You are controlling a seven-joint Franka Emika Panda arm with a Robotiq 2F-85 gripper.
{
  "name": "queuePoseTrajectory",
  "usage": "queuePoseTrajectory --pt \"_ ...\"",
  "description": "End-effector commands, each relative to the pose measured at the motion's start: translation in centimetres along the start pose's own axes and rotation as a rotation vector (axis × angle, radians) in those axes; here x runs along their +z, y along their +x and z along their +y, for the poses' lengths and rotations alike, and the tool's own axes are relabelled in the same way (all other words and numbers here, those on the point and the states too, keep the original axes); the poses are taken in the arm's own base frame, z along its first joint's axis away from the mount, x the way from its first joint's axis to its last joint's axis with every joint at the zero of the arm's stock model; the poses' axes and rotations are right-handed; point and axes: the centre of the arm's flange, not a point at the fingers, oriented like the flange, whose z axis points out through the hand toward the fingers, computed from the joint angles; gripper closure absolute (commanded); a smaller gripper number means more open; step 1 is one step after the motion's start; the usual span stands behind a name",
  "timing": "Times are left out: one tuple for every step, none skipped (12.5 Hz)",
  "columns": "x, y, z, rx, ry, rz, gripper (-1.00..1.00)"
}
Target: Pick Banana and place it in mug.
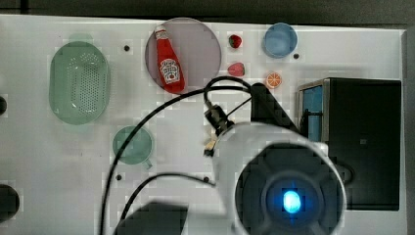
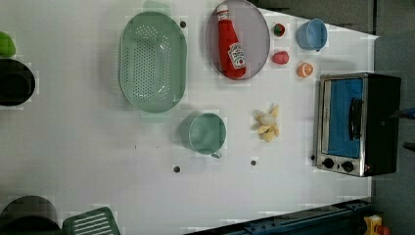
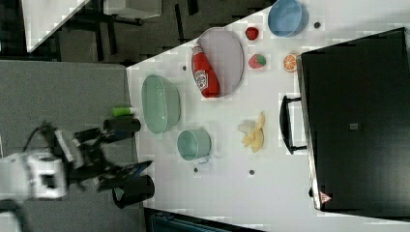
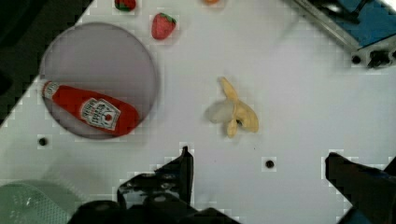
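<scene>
The approach step is in hand: the pincer hangs wide open above the banana, which lies beside the toaster oven; next it must descend and close.

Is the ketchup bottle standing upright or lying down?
Lying down: the ketchup bottle rests on its side on the grey plate, label facing up.

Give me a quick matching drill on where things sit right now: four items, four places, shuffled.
Items:
1. pale-yellow peeled banana
2. red ketchup bottle
3. translucent teal-green mug
4. round orange slice

Places:
A. lying on the grey round plate
B. bare table, between mug and oven
C. just below the green perforated basket in the left view
D. beside the silver toaster oven, top corner

Pairs: 1-B, 2-A, 3-C, 4-D
</scene>
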Motion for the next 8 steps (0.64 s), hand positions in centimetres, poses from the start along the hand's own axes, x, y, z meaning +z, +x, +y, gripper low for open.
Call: queuePoseTrajectory --pt "17.0 -0.5 -0.5 -0.133 -0.144 -0.144 -1.00" --pt "19.1 -0.4 -0.6 -0.165 -0.134 -0.141 -1.00" --pt "21.3 -0.4 -0.6 -0.203 -0.125 -0.139 -1.00" --pt "24.0 -0.5 -0.4 -0.259 -0.120 -0.144 -1.00" --pt "26.2 -0.6 -0.1 -0.308 -0.115 -0.147 -1.00" --pt "28.3 -0.8 0.1 -0.355 -0.110 -0.150 -1.00" --pt "30.2 -1.0 0.3 -0.397 -0.103 -0.150 -1.00" --pt "32.1 -1.1 0.5 -0.438 -0.095 -0.149 -1.00"
